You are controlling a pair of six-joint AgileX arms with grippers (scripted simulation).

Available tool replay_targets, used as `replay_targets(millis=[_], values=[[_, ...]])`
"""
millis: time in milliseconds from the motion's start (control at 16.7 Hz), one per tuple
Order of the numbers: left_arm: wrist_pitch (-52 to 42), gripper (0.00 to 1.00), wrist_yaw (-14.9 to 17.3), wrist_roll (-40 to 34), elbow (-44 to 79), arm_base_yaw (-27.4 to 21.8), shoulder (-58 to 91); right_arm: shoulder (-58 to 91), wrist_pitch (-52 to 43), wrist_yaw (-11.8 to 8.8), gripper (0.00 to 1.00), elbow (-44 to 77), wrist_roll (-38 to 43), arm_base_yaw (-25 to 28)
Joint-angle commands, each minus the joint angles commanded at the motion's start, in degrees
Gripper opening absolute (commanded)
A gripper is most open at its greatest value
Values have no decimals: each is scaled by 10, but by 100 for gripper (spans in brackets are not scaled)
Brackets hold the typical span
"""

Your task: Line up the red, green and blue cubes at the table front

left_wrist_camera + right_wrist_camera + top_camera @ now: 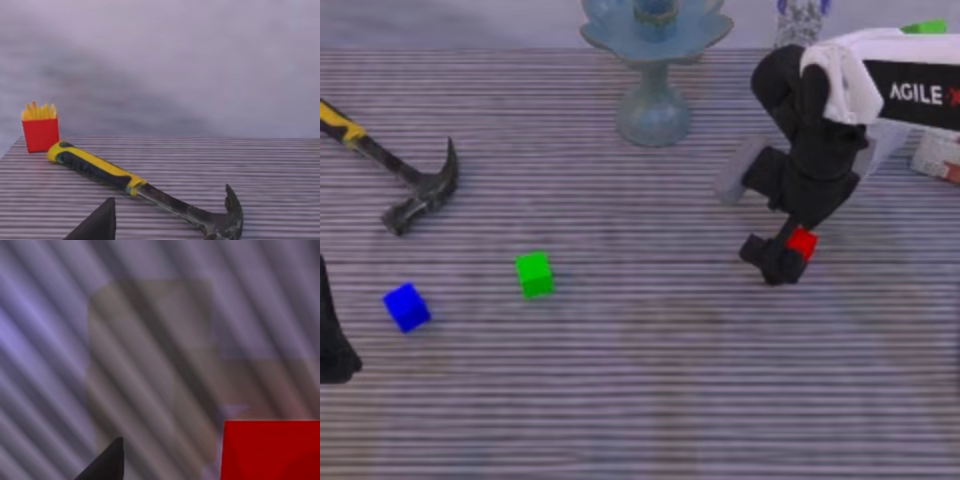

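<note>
Contact does not look made: the small glossy red cube (803,241) sits to one side of the right gripper's (786,256) open jaws, with a gap to the finger. Farther off, beyond those jaws, lie the green cube (534,274) and blue cube (407,307); a level carry is advised.

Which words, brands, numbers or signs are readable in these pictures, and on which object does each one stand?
"AGILE", in white letters on the black band of the right arm; the frame edge cuts off what follows.
The white and red item at the table's right edge: no print can be read.
Both wrist views: no text.
</note>
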Motion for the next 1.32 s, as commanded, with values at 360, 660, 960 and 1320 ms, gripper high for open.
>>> replay_targets(millis=[360,660,960,1320], values=[[0,100,0,0,0,0,0,0,0,0,32,0,0,0],[0,100,0,0,0,0,0,0,0,0,0,0,0,0],[0,100,0,0,0,0,0,0,0,0,0,0,0,0],[0,100,0,0,0,0,0,-32,-38,-10,0,22,8,2]])
